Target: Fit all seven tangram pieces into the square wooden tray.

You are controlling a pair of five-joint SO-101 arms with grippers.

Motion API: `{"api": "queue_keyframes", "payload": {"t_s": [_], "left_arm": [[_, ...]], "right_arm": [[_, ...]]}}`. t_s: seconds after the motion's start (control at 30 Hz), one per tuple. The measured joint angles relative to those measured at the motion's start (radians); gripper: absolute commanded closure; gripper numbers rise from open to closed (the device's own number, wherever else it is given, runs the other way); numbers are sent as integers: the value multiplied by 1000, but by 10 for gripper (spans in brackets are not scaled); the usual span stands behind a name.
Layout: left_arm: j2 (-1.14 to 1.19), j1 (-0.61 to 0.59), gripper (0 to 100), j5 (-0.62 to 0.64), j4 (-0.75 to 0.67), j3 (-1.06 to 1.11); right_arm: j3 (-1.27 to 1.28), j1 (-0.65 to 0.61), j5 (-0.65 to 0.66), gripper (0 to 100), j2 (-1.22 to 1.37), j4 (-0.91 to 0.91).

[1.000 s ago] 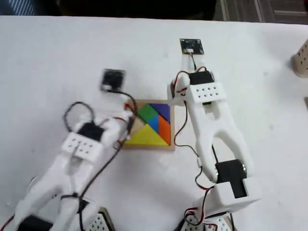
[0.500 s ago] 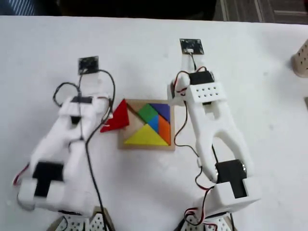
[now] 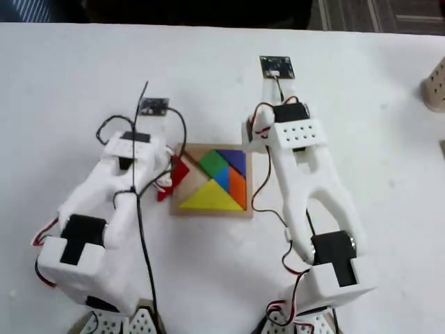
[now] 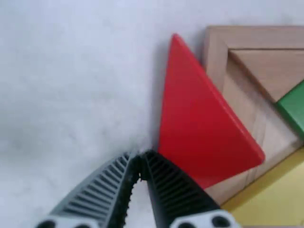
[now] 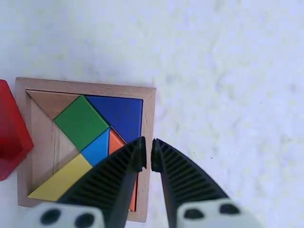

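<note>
The square wooden tray point(image 3: 211, 210) lies between my arms. Green point(image 3: 213, 164), dark blue point(image 3: 234, 159), light blue point(image 3: 222, 178), orange point(image 3: 238, 186) and yellow point(image 3: 209, 198) pieces sit in it. Its left part shows bare wood. A red triangle point(image 3: 180, 172) rests tilted across the tray's left rim point(image 4: 216, 47), partly on the table. My left gripper point(image 4: 139, 164) is shut with nothing in it, its tips against the red triangle point(image 4: 199, 128). My right gripper point(image 5: 147, 153) hangs shut above the tray's right rim point(image 5: 149, 118), apart from the pieces.
A tan pegged block point(image 3: 437, 87) stands at the table's far right edge. White table point(image 3: 361, 139) stretches on all sides of the tray. Black and red cables point(image 3: 135, 209) trail over the left arm.
The left arm swung off the tray to the left, then came back toward it. The red triangle slid right, further onto the tray's left rim. The right arm kept still.
</note>
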Motion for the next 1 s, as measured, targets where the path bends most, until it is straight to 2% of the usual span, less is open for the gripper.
{"api": "queue_keyframes", "payload": {"t_s": [0.13,0.37,0.47,1.0], "left_arm": [[0,15,980,0,-3,0],[5,17,980,3,-101,0],[6,17,980,57,-127,0],[3,106,980,118,-132,0]], "right_arm": [[0,0,0,975,0,0],[0,0,0,975,0,0],[0,0,0,975,0,0],[0,0,0,975,0,0]]}}
